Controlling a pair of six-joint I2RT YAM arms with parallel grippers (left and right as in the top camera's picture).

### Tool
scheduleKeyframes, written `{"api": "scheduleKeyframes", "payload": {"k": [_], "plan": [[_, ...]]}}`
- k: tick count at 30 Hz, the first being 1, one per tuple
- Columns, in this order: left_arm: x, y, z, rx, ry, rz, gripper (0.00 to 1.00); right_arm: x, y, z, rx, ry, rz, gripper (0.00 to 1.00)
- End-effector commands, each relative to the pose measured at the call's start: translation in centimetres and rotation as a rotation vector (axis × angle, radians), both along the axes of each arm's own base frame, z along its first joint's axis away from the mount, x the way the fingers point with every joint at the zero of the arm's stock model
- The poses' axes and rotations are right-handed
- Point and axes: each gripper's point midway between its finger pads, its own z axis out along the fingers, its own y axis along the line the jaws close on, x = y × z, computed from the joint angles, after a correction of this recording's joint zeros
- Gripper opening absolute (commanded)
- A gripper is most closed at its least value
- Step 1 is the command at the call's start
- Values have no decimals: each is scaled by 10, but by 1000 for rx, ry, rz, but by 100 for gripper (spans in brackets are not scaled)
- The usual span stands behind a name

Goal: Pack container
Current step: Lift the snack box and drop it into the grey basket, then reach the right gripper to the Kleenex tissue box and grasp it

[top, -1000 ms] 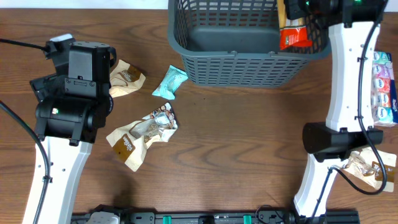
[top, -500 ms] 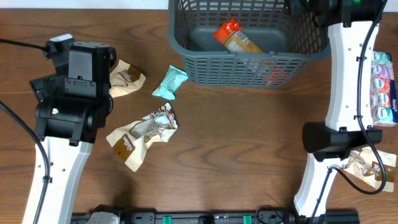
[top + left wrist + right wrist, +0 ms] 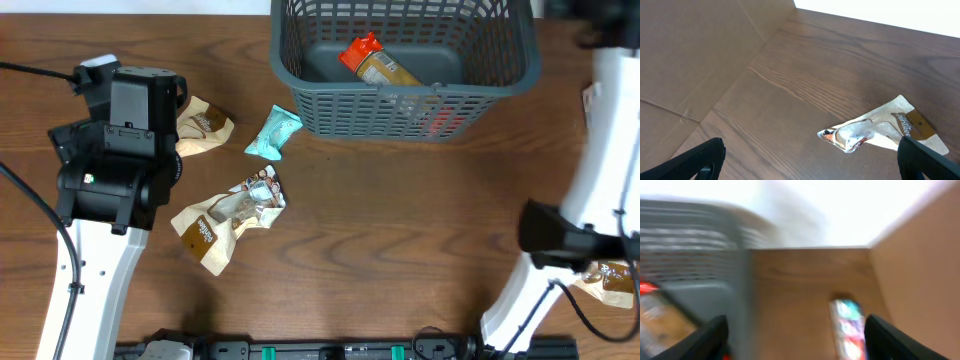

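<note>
The container (image 3: 400,108), a dark grey slotted basket, stands at the table's back. An orange-and-red snack packet (image 3: 378,65) lies slanted on its floor. My right gripper (image 3: 802,336) is open with nothing between its fingers. It hangs just right of the container's wall (image 3: 700,240), and its view is blurred by motion. My left gripper (image 3: 815,159) is open above bare wood, and a beige packet (image 3: 880,132) lies just ahead of it. Overhead, the left arm (image 3: 115,150) stands at the left, hiding its fingers.
Loose packets lie left of the container: a beige one (image 3: 203,124), a teal one (image 3: 274,132) and a crumpled beige-and-clear pile (image 3: 230,215). A colourful packet strip (image 3: 847,327) lies to the container's right. Another beige packet (image 3: 612,278) sits by the right arm's base.
My right gripper opened and let go of the orange-and-red packet, which dropped into the container. The right arm then swung right, away from it. The left arm stayed still.
</note>
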Motion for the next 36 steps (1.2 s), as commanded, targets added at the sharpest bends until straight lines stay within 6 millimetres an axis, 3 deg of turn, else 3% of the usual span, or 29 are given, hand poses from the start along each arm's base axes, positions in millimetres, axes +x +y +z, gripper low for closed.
{"api": "scheduleKeyframes", "payload": {"k": [1,4,6,10,13,18,28,36], "plan": [[-3,5,2,19,-1,16,99,-36,-42,17,73,-32,-81,74],[-3,5,3,19,-1,16,99,-55,-49,-6,103,87,73,86],[-3,5,2,19,-1,16,99,-71,-58,-20,104,161,130,86],[-3,5,2,19,-1,16,99,-93,-88,-37,102,244,73,86],[-3,5,3,19,-1,16,99,-98,-106,-46,119,262,36,84],[-3,5,3,19,-1,16,99,-96,-128,-80,157,336,13,80],[-3,4,2,16,-1,13,99,-73,-150,-189,249,559,-59,77],[-1,0,0,-3,3,-4,99,-63,-170,-244,224,659,-100,78]]}}
